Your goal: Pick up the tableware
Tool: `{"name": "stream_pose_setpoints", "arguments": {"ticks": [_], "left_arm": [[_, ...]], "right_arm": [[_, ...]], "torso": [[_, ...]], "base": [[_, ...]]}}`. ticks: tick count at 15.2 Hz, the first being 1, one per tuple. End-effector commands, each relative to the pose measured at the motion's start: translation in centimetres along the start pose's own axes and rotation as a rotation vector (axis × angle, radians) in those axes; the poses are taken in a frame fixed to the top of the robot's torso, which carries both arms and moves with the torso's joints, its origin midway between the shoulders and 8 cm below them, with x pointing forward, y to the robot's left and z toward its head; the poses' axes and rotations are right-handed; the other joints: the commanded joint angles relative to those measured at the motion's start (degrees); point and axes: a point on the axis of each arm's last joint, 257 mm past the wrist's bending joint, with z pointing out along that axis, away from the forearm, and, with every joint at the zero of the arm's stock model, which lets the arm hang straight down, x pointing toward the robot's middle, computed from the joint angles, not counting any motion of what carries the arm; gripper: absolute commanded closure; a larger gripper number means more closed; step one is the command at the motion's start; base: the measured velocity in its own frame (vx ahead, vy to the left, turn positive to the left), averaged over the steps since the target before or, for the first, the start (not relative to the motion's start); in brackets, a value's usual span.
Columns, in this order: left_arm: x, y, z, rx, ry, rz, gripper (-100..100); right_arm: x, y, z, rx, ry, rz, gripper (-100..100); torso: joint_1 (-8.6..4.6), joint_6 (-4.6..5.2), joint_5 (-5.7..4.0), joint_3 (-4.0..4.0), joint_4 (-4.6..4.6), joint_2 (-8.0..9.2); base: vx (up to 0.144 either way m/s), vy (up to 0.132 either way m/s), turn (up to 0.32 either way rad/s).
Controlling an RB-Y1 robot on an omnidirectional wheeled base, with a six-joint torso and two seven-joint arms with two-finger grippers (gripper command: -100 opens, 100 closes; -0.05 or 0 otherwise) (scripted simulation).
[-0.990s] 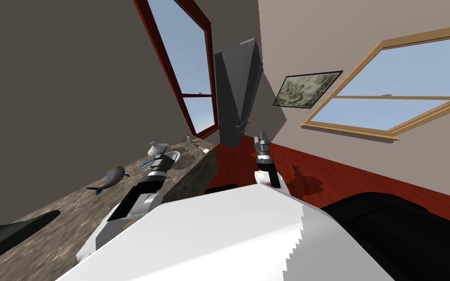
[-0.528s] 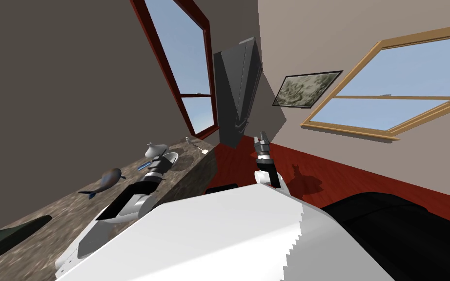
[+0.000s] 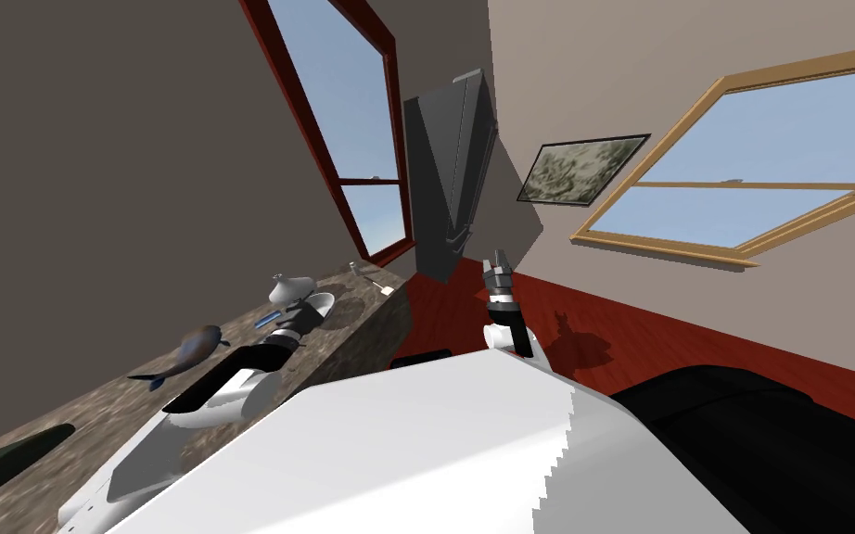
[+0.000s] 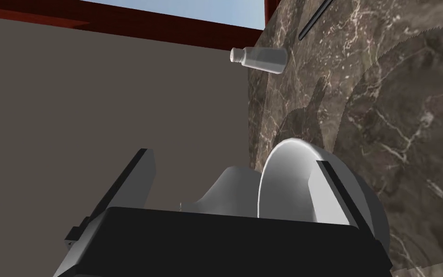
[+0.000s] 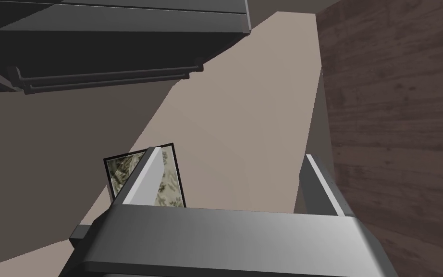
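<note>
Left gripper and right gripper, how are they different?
The left gripper is low over the marble counter, with part of the white bowl between its fingers; the right gripper has nothing between its fingers. The left gripper points along the counter toward a small white bottle; the right gripper is held up away from the counter. Both are open.

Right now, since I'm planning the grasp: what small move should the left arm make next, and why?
Probably close the left jaws. They stand open, and the rim of the white bowl on the counter seems to lie between them, though depth is hard to judge.
</note>
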Motion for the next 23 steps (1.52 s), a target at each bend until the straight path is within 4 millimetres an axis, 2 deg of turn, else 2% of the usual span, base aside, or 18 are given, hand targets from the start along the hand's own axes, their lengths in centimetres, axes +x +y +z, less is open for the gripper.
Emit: {"name": "stream_pose_setpoints", "arguments": {"ticks": [1, 3, 6, 11, 14, 23], "left_arm": [[-1.2, 1.1, -0.1, -0.059, -0.018, -0.033, -100], [-1.3, 1.5, -0.1, -0.075, -0.023, -0.033, -100], [-3.2, 2.7, -0.5, -0.158, -0.054, -0.09, -100], [-4.4, 4.2, -1.0, -0.236, -0.084, -0.119, -100], [-6.0, 5.1, -1.7, -0.311, -0.12, -0.177, -100], [-8.4, 7.6, -3.7, -0.471, -0.201, -0.259, -100]], "right_arm": [[0.0, 0.0, 0.0, 0.0, 0.0, 0.0, 0], [0.0, 0.0, 0.0, 0.0, 0.0, 0.0, 0], [0.0, 0.0, 0.0, 0.0, 0.0, 0.0, 0], [0.0, 0.0, 0.0, 0.0, 0.0, 0.0, 0], [0.0, 0.0, 0.0, 0.0, 0.0, 0.0, 0], [0.0, 0.0, 0.0, 0.0, 0.0, 0.0, 0]], "torso": [[0.0, 0.0, 0.0, 0.0, 0.0, 0.0], [-0.01, 0.0, 0.0, 0.0, 0.0, -0.01], [0.01, 0.0, 0.0, 0.01, 0.01, 0.02], [0.01, 0.0, 0.0, 0.01, 0.0, 0.01], [0.01, 0.0, 0.0, 0.0, 0.0, 0.0], [0.02, 0.0, 0.0, 0.0, 0.0, 0.01]], "base": [[0.031, -0.019, -0.011], [0.03, -0.016, -0.006], [0.031, -0.015, -0.013], [0.031, -0.014, -0.007], [0.034, -0.014, -0.013], [0.033, -0.013, -0.008]]}}
